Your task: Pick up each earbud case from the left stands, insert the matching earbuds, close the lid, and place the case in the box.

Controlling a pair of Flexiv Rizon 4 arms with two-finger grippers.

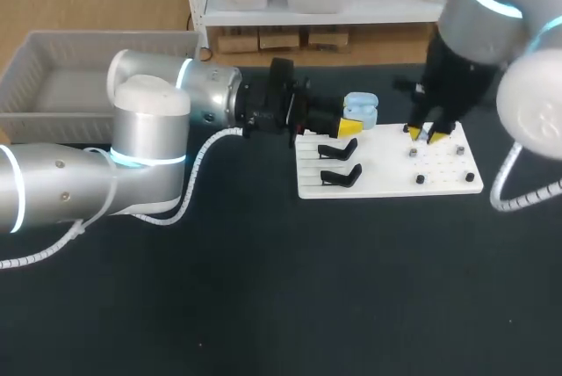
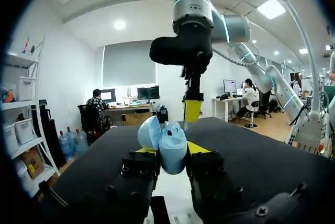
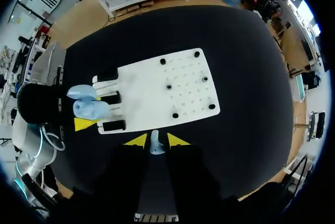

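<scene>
Pale blue earbud case (image 2: pixel 170 153), lid open, clamped between left gripper (image 1: pixel 349 124) fingers at the stand end of the white board (image 1: pixel 443 181), above black stands (image 1: pixel 341 174). Probably light, hard, slick plastic with a weak hinge; best gripped low on the body sides. Right gripper (image 3: pixel 153 140) pinching a small pale earbud (image 3: pixel 155 145) over the board.

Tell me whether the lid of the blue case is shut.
No, in the left wrist view the case has its lid swung open to one side.
</scene>
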